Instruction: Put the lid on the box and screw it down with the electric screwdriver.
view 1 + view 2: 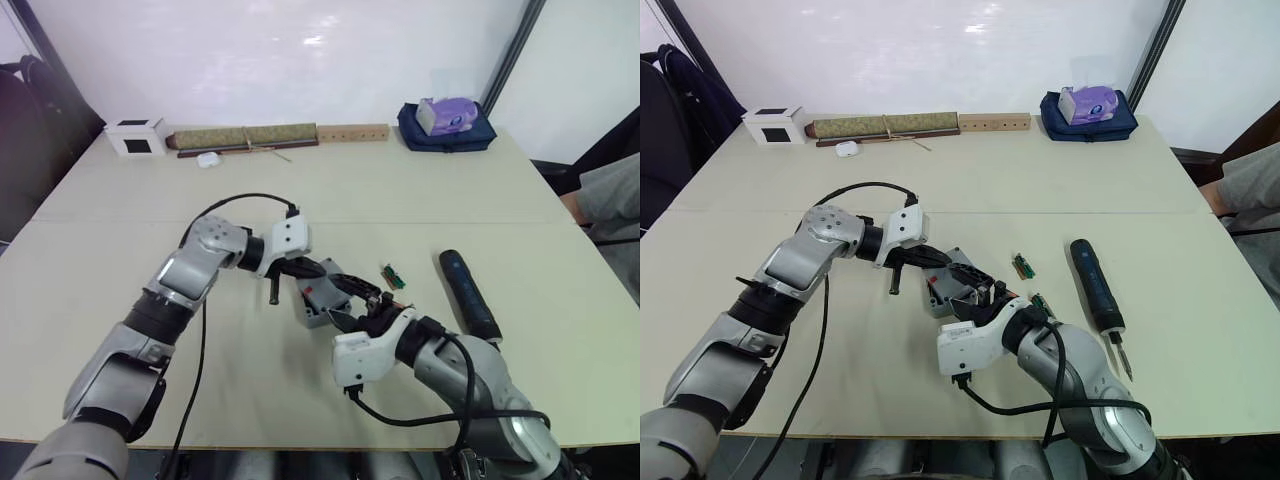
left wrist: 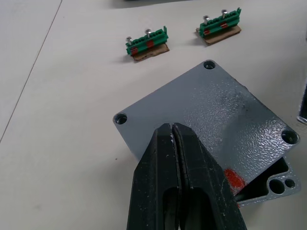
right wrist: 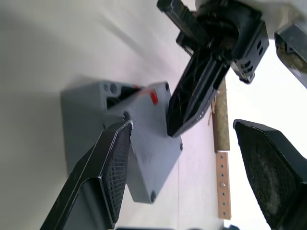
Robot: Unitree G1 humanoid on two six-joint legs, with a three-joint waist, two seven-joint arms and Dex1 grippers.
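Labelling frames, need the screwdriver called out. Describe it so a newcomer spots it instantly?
On the big beige table, look toward the robot's right side, beyond the right hand. The electric screwdriver lies there alone: a long dark pen-shaped cylinder with a thin metal bit, much longer than the small green strips beside it.

Hidden and cut-off parts around the box

The lid (image 2: 206,120) lies skewed over the box (image 3: 79,112), so I see little of its inside beyond one corner post. My left gripper (image 2: 178,139), pressed shut, covers part of the lid's red mark. My right gripper (image 1: 352,312) blocks the near side of the box in the eye views. At the bench's (image 1: 300,190) right edge, a person's sleeve (image 1: 608,205) is cut off.
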